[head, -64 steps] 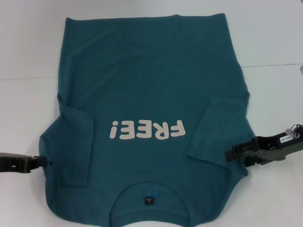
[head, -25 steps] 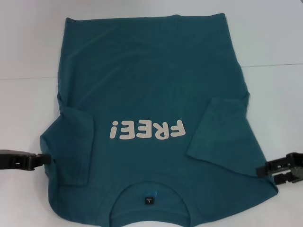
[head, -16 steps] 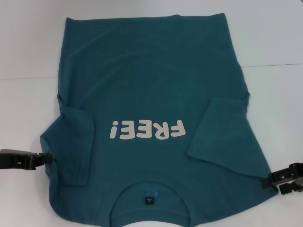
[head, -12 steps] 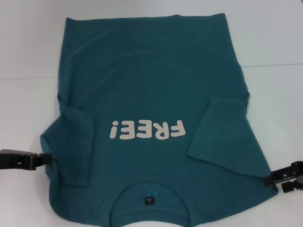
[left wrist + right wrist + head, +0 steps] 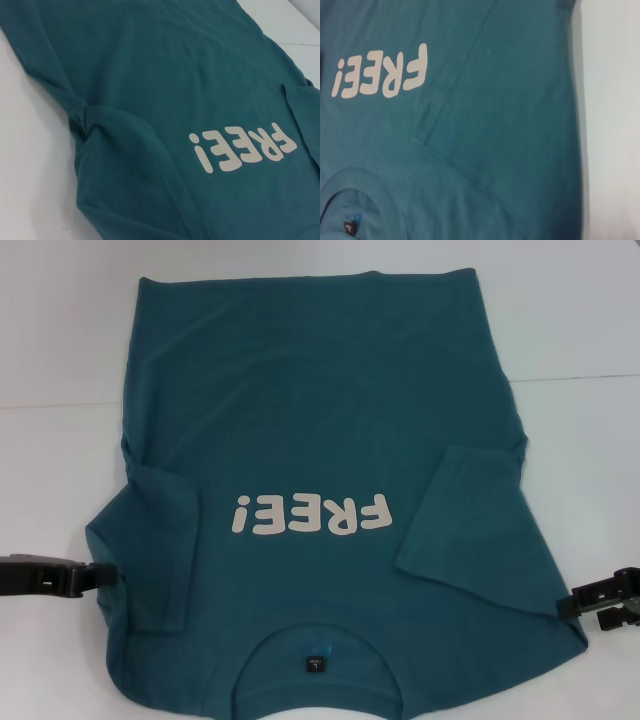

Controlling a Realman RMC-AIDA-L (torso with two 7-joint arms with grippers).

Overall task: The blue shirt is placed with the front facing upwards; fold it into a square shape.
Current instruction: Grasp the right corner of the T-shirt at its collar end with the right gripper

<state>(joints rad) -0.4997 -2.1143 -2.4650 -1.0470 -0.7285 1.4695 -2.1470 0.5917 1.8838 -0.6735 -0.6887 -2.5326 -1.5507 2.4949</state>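
One blue shirt [image 5: 320, 440] spread flat on a white table [image 5: 60, 340], front up.

The soft, matte knit carries one off-white "FREE!" print [image 5: 310, 515]; both short sleeves are folded inward over the body, and the round ribbed collar [image 5: 315, 645] lies nearest the robot. Two dark grippers sit at the shoulder edges: left gripper [image 5: 105, 575], right gripper [image 5: 572, 602]. The left is pinching the cloth; I cannot tell whether the right is spread or pinching it.
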